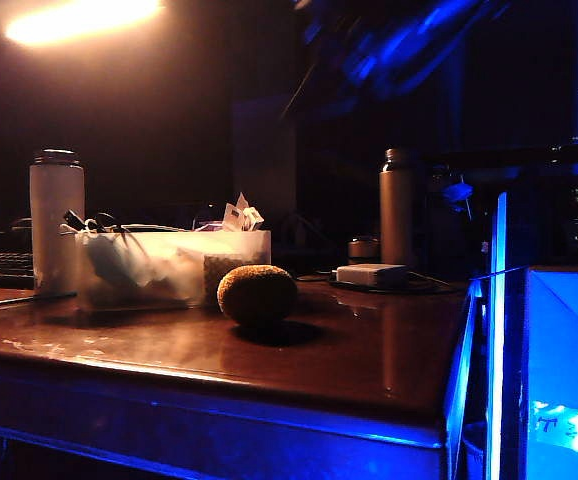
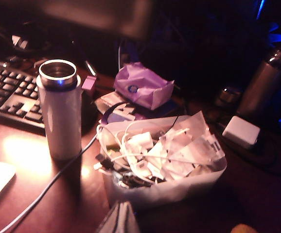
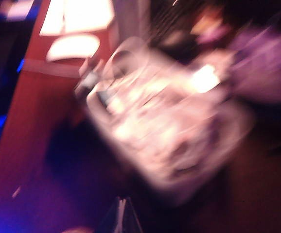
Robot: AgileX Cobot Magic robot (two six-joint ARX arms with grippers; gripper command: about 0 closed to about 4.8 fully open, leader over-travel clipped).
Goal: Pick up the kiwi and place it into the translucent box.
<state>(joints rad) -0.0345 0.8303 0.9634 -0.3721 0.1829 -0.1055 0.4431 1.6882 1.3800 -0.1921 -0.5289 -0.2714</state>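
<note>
The kiwi (image 1: pixel 257 293), a fuzzy golden-brown oval, lies on the dark wooden table just right of the translucent box (image 1: pixel 169 268). The box is a low frosted bin stuffed with white cables and chargers (image 2: pixel 165 187). In the left wrist view my left gripper (image 2: pixel 121 213) hovers short of the box's near wall, fingers pressed together and empty. A yellowish sliver at that view's edge may be the kiwi (image 2: pixel 244 228). The right wrist view is smeared by motion. It shows the box (image 3: pixel 174 136) ahead of my right gripper (image 3: pixel 123 208), which is shut on nothing. In the exterior view only a blurred blue arm (image 1: pixel 399 45) shows, high above the table.
A white bottle (image 1: pixel 56 220) stands left of the box, with a keyboard (image 2: pixel 11 92) behind it. A metal bottle (image 1: pixel 397 205) and a small flat white box (image 1: pixel 371 273) sit at the back right. A purple bag (image 2: pixel 143 90) lies behind the box. A glowing blue box (image 1: pixel 566 370) stands off the table's right edge.
</note>
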